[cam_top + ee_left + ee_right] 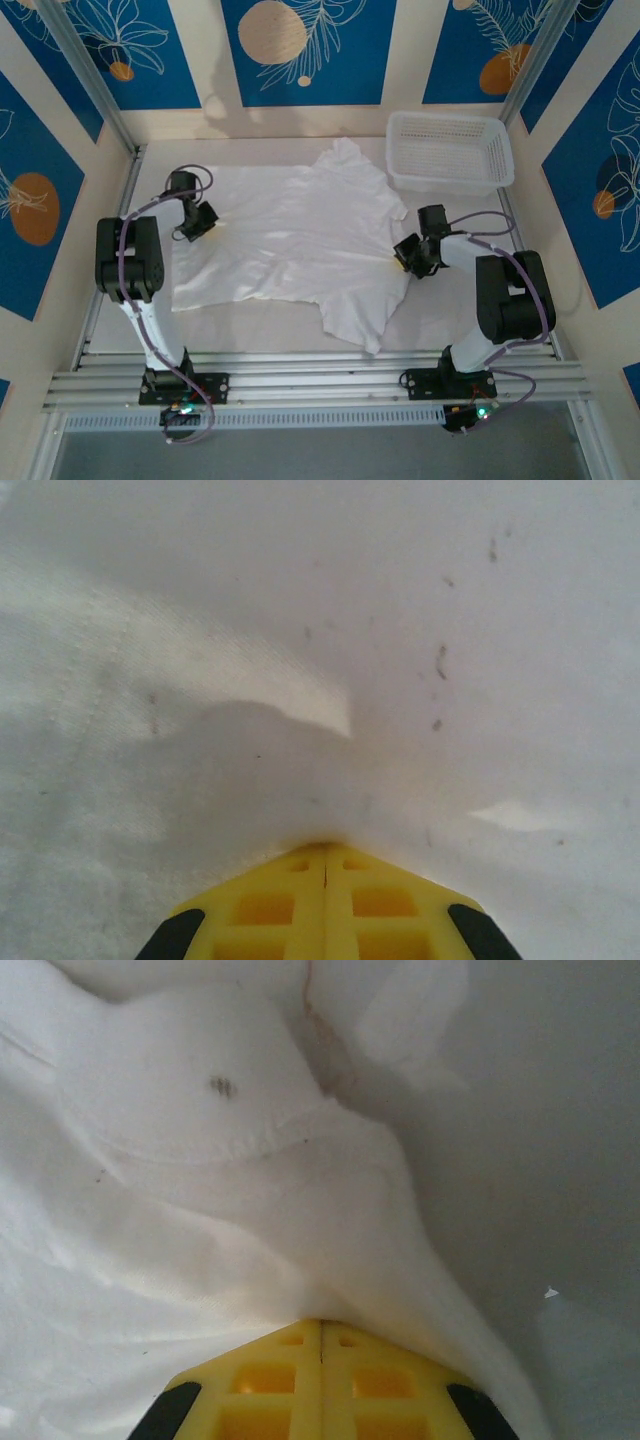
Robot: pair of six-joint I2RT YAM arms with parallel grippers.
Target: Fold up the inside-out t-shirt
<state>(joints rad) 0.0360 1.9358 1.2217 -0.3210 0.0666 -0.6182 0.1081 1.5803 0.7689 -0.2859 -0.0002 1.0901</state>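
Note:
The inside-out t-shirt lies spread and rumpled across the white table, one sleeve pointing toward the back and one corner hanging toward the front. My left gripper sits at the shirt's left edge and my right gripper at its right edge. In the left wrist view the yellow jaws of the left gripper are pressed together, with the t-shirt puckered up into their tip. In the right wrist view the right gripper is likewise shut on a pulled-up fold of the t-shirt, near a stitched hem.
A white mesh basket stands at the back right, close behind the right arm. The table is bounded by cream walls on three sides and metal rails along the front, where both arm bases are bolted.

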